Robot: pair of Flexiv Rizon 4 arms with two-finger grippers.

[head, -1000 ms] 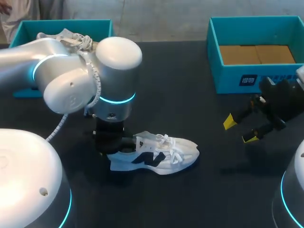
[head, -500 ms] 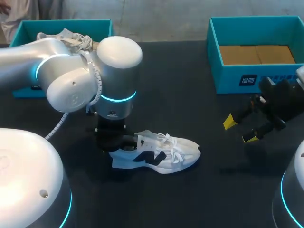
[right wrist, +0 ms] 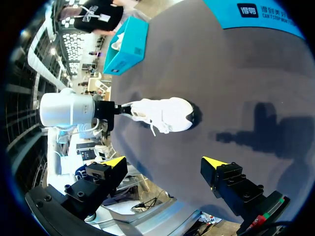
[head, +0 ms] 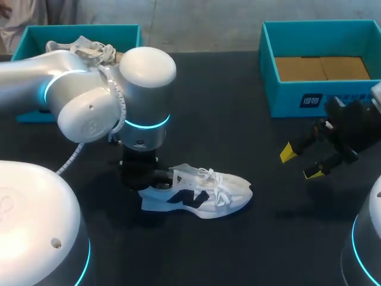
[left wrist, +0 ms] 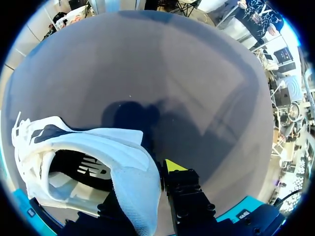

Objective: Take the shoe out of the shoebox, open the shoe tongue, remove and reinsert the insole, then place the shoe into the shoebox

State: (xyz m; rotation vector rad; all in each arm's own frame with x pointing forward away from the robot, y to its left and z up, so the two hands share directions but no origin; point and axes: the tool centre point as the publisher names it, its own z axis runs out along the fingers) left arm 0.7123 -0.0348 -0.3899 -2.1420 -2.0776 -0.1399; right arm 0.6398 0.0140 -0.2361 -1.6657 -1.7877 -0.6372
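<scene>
Our white sneaker [head: 202, 193], with a dark mark on its side, white laces over the tongue and a pale sole, stands on its sole near the middle of the dark table [head: 238, 256], toe toward our right side. Our left gripper [left wrist: 150, 189] is clamped on its heel collar, one yellow tip outside the heel and the other finger hidden inside the shoe's mouth, where a printed insole shows. Our right gripper [head: 300, 162] hangs spread wide and holds nothing, well apart from the sneaker, just in front of the teal shoebox [head: 286, 98] with its brown cardboard floor.
</scene>
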